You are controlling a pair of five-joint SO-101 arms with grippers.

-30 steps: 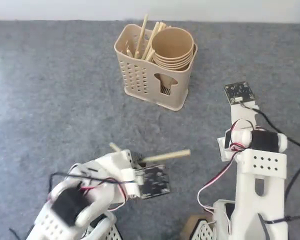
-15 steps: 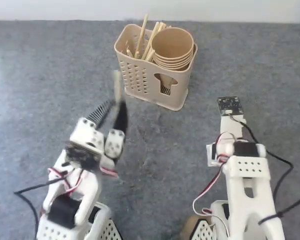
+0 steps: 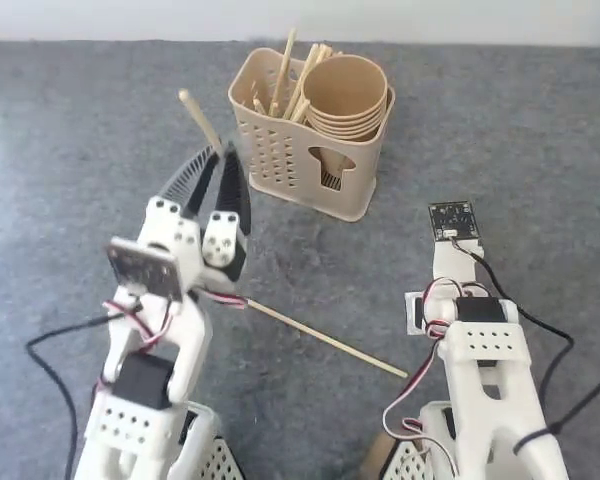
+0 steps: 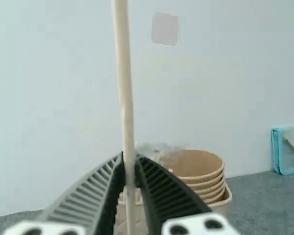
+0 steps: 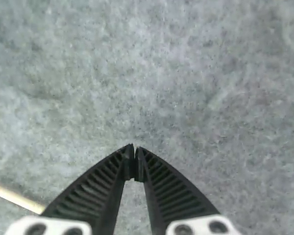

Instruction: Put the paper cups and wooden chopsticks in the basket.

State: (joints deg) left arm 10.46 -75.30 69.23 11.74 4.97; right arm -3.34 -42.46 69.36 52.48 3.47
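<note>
Wooden chopstick (image 3: 200, 118) pinched in your left end effector (image 3: 220, 160) beside the far-edge basket (image 3: 280, 165), paper cups (image 3: 346, 92) already inside. Another chopstick (image 3: 320, 335) waits on the counter (image 3: 60, 150) toward its front edge. Your right end effector (image 5: 134, 164) is pressed together, empty.

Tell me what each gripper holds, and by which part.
The left gripper pinches a wooden chopstick on its shaft, a long part sticking out beyond it. The right gripper holds nothing.

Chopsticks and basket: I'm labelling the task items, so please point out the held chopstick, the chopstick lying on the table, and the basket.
held chopstick (image 3: 201, 121), high view, middle of its free shaft.
lying chopstick (image 3: 327, 338), high view, middle of its shaft.
basket (image 3: 278, 162), high view, perforated front wall.
</note>
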